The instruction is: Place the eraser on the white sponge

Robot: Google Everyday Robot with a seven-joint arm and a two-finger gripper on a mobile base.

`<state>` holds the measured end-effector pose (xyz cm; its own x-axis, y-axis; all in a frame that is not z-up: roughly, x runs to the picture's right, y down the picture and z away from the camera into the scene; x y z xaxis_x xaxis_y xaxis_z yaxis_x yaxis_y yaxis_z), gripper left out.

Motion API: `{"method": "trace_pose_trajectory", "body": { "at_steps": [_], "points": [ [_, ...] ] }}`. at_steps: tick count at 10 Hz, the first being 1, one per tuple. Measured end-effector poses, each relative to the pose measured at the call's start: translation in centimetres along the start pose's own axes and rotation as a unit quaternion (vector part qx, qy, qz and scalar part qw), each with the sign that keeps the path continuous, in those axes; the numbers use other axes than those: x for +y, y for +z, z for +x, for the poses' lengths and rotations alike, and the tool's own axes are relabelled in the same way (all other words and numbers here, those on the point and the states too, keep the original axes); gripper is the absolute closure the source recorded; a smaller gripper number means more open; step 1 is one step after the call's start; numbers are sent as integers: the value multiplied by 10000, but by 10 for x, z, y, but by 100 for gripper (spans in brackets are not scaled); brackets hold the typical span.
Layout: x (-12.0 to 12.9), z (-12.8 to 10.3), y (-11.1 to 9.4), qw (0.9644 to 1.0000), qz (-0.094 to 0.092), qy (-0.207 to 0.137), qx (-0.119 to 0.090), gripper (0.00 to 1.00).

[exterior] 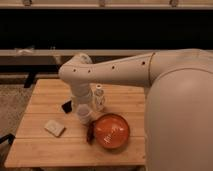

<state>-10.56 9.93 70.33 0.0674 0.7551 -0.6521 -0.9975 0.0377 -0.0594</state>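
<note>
The eraser (66, 106) is a small black block lying on the wooden table (45, 150), half hidden behind the arm's lower end. The white sponge (54, 128), a flat cream pad, lies nearer the front left, a short way from the eraser. My white arm reaches in from the right and bends down over the middle of the table. My gripper (80, 105) sits at its lower end, well above the table and a white cup (84, 114). The forearm covers most of it, and nothing shows in its grasp.
A red bowl (111, 131) stands front right of the cup, with a slim dark reddish-brown object (90, 134) against its left side. A small white bottle (99, 97) stands behind the cup. The table's left and front edges are close to the sponge.
</note>
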Motion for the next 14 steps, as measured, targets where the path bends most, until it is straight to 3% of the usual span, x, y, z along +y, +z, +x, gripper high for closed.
{"method": "trace_pose_trajectory", "body": {
  "at_steps": [2,7,9,11,14],
  "points": [
    [10,-15,-3,10000,-25,-50,-73,35],
    [94,-82,5,9992,-129,-364,-80,35],
    [122,-114,22,9990,-135,-426,-33,35],
    [140,-130,45,9990,-122,-423,27,35],
    [141,-144,95,9997,-171,51,152,35]
  ]
}}
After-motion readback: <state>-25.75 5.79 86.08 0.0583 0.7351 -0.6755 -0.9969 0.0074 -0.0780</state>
